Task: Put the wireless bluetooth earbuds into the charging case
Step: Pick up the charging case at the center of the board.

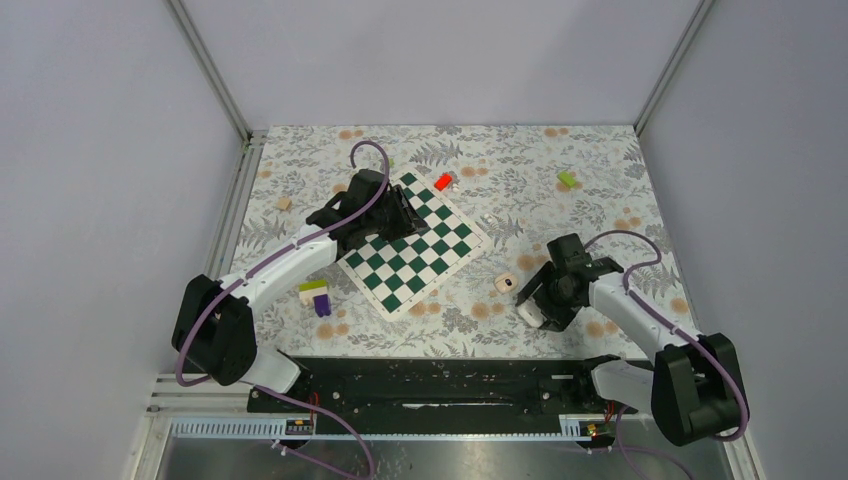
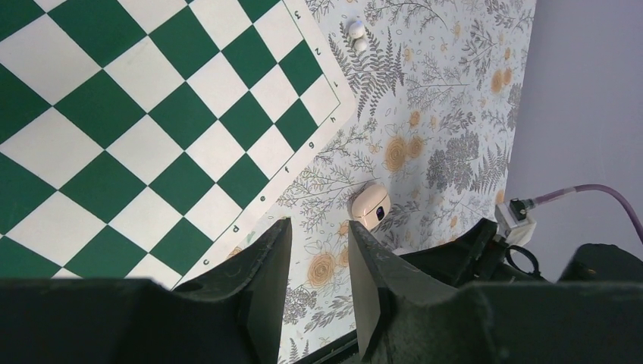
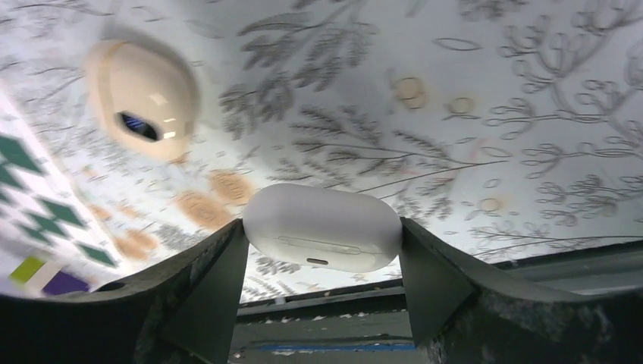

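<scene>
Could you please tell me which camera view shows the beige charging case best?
Right wrist: the charging case is large, its dark hollow plain. Left wrist shows it small; top external, a speck.

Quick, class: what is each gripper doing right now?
Left gripper: jaws partly open, empty.
Right gripper: jaws closed on the white oval piece.

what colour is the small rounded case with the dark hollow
Pale beige; the rounded case shows best in the right wrist view.
</scene>
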